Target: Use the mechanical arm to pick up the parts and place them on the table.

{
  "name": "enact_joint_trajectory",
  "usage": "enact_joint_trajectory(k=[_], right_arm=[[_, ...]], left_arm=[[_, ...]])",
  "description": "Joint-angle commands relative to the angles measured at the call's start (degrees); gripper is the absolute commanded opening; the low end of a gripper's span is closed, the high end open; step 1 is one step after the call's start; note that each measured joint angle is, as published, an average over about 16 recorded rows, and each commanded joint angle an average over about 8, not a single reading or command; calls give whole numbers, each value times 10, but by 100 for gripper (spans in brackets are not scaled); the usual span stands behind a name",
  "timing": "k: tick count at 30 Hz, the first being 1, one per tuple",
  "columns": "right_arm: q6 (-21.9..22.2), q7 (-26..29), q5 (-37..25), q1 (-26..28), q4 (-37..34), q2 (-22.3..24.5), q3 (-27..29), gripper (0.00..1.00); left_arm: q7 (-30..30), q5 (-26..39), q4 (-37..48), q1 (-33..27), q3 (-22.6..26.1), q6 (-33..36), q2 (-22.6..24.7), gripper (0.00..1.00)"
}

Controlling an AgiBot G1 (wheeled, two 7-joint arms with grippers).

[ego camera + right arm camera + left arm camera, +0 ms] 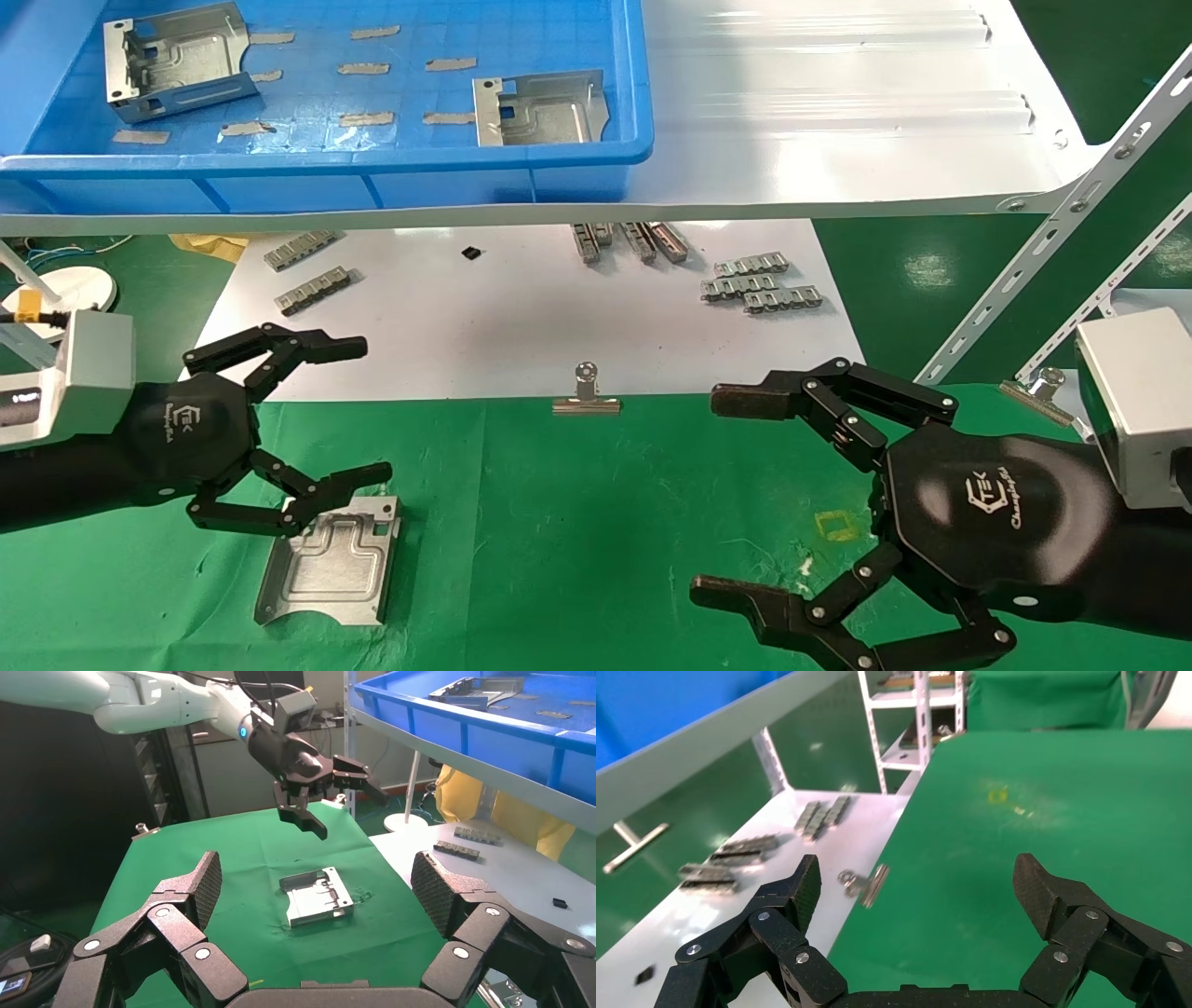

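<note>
One silver part [331,559] lies flat on the green table [559,540], near the front left. My left gripper [358,415] is open and empty. In the right wrist view it [316,790] hangs clear above that part [316,896]. The left wrist view shows its open fingers [919,881] over green cloth [1053,811] and the white sheet. Two more parts [177,61] [540,107] lie in the blue tray [326,163] on the white shelf [838,93]. My right gripper [726,494] is open and empty over the table at the front right, and its own view [316,881] faces the part.
A silver binder clip [587,396] sits at the edge of the white sheet [521,317], and another [1038,387] at the far right. Grey link strips [312,270] [759,284] lie on the sheet. A yellow square mark [835,525] is near my right hand. Slanted shelf struts [1024,270] stand at right.
</note>
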Motion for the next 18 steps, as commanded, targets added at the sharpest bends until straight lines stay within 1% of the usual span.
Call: enact_joint_trajectory(k=[1, 18], right_arm=[[0, 0, 0, 0, 0, 0, 0, 100], [0, 0, 0, 0, 0, 0, 0, 100]], left_arm=[[-17, -2, -21, 10, -11, -2, -3, 100], [-162, -21, -203, 93, -102, -19, -24, 100]])
